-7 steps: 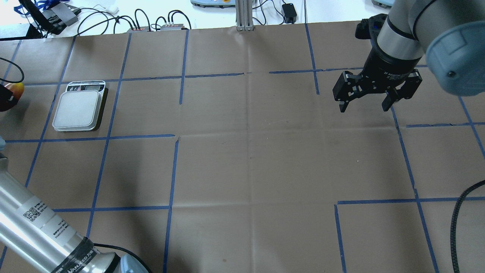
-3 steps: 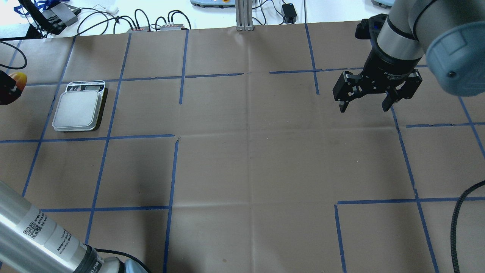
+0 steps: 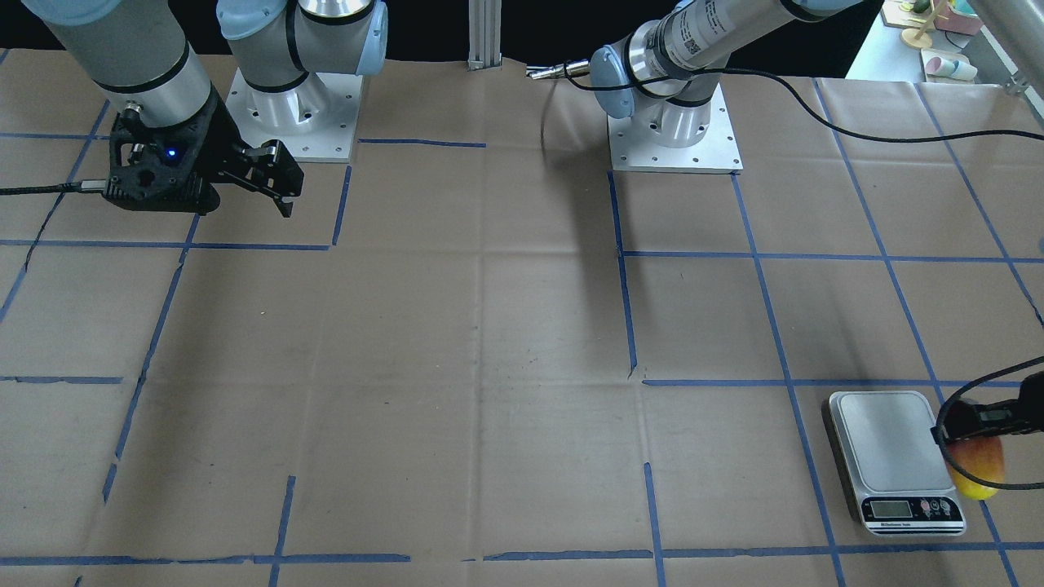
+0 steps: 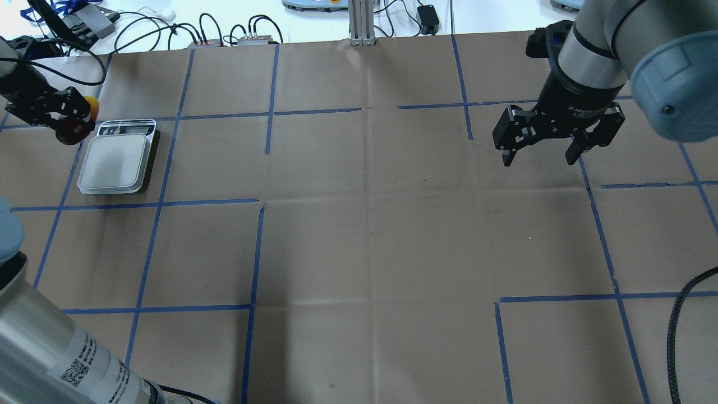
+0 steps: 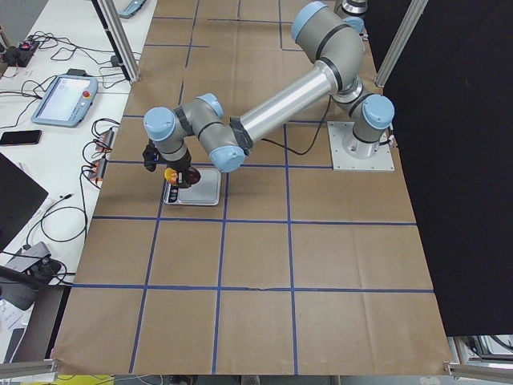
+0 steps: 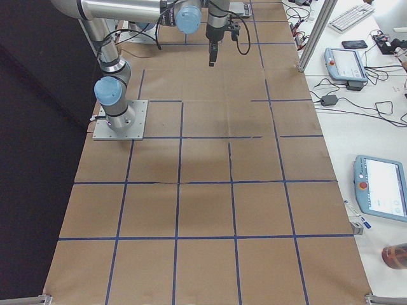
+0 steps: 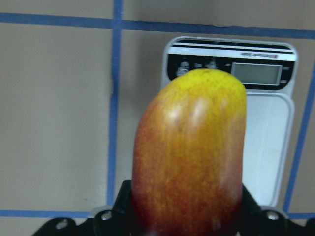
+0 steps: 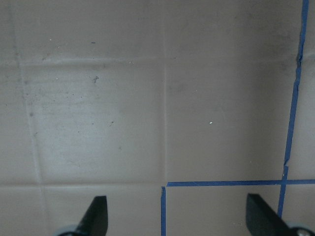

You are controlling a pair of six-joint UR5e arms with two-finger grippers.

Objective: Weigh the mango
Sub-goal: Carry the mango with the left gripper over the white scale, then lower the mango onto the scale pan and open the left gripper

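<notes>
The mango [image 7: 189, 157], red below and yellow at its tip, is held in my left gripper [image 4: 67, 115], which is shut on it. It hangs in the air just beside the display end of the white kitchen scale [image 4: 115, 163]. In the left wrist view the mango covers part of the scale [image 7: 268, 142]. In the front-facing view the mango [image 3: 979, 466] is at the scale's [image 3: 885, 432] right side. My right gripper [image 4: 538, 158] is open and empty above the table's right far part, and its fingertips [image 8: 96, 216] show over bare paper.
Brown paper with a blue tape grid covers the table. An aluminium post [image 4: 359, 22], cables and small boxes lie along the far edge. A black cable [image 4: 681, 314] hangs at the right front. The arm bases [image 3: 673, 122] stand at the robot's side.
My left gripper has carried the mango from the view's far left edge to the right and a little farther, up beside the scale. The right arm has not moved.
</notes>
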